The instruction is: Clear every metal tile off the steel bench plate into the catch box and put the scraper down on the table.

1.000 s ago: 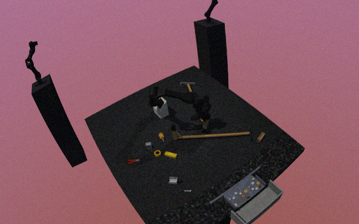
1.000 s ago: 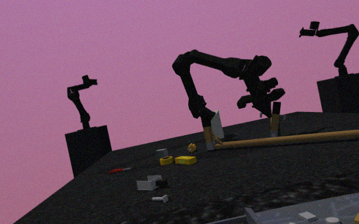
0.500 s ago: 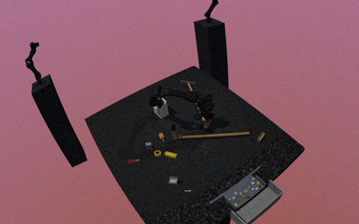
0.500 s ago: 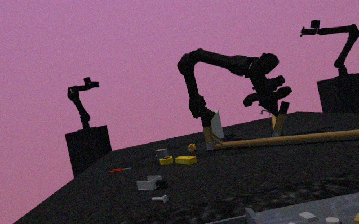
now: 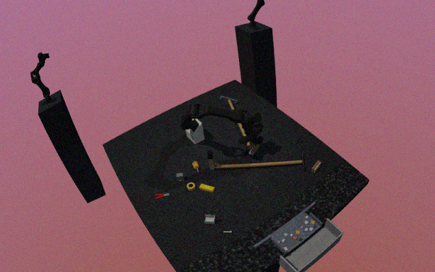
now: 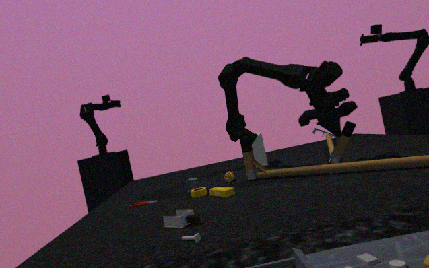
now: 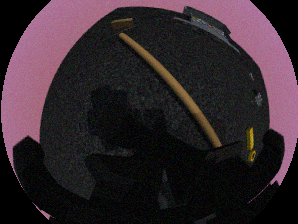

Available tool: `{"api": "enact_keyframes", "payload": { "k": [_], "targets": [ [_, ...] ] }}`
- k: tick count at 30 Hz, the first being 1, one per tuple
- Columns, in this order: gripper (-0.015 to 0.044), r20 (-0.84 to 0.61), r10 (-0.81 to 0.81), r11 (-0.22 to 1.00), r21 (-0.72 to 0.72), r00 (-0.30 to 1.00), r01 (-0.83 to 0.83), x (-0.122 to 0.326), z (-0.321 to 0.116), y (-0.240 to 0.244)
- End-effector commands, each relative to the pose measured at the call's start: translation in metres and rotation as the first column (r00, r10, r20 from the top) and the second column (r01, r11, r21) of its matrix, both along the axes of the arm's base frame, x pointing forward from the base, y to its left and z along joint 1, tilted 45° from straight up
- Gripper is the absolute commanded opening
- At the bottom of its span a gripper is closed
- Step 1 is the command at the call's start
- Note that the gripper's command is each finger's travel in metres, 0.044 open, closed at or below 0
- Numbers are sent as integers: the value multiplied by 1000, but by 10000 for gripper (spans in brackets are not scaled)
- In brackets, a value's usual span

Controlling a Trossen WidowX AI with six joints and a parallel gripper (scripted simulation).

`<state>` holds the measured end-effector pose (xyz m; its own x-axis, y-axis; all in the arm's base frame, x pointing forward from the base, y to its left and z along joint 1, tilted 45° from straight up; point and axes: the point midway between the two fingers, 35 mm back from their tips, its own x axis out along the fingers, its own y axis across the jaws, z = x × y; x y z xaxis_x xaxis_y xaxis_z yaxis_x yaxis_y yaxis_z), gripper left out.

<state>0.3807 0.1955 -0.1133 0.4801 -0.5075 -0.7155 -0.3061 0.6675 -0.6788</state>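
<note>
while the gripper [image 5: 254, 145] [image 6: 338, 133] [image 7: 157, 132] is open with nothing between its fingers, the metal tiles [image 5: 298, 232] [image 6: 368, 258] lie well beyond the long wooden handle [image 5: 259, 165] [image 6: 313, 169] [image 7: 170, 80], sweeping and tool return apparently both undone.

No legible text, labels, brands, numbers or signs in any view. Yellow block [image 5: 207, 188] [image 6: 221, 192] [image 7: 250, 138], lower centre of the top frame and centre of the exterior frame, has a pale greenish patch on it; too small and grainy to tell if that's lettering.
</note>
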Motion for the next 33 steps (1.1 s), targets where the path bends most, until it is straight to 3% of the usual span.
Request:
{"api": "enact_keyframes", "payload": {
  "k": [1,33],
  "targets": [
    [0,-6,0,1000,2,1000,0,-1,-8,6],
    [0,-4,0,1000,4,1000,0,1,-46,42]
  ]
}}
